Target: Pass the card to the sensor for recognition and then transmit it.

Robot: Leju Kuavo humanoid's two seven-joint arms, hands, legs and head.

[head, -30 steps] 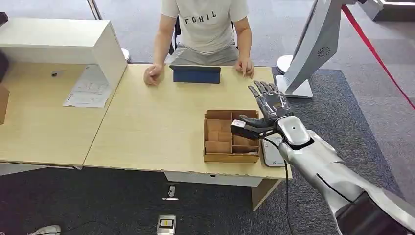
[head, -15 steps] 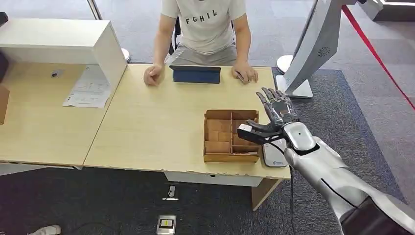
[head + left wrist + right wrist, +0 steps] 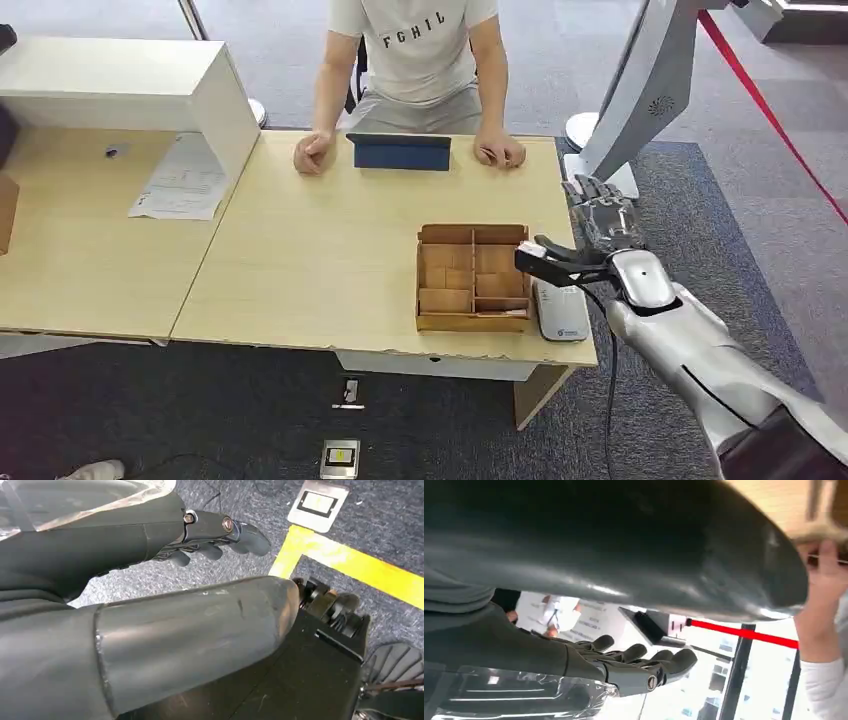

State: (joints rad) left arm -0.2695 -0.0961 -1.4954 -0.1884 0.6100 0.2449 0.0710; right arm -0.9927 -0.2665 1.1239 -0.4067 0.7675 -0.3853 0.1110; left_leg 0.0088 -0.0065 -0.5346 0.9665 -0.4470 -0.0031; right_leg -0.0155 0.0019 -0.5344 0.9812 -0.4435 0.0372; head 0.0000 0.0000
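My right hand [image 3: 598,225] hovers off the table's right end, just above the white sensor pad [image 3: 562,312]. Its fingers [image 3: 644,660] are stretched out and spread, while the thumb points left, and the hand is empty. A person [image 3: 420,50] sits at the far side with both hands resting on the table. My left hand [image 3: 215,535] hangs beside my body above the floor, fingers loosely apart and holding nothing.
A cardboard box [image 3: 470,322] with dividers stands just left of the sensor. A blue folded stand [image 3: 400,152] sits before the person. A white kiosk base [image 3: 612,182] rises beyond the right end. A white cabinet [image 3: 120,90] and papers [image 3: 180,180] occupy the left desk.
My right hand has moved rightward, open and empty, away from the box. The person's hand at the far right has drawn back slightly.
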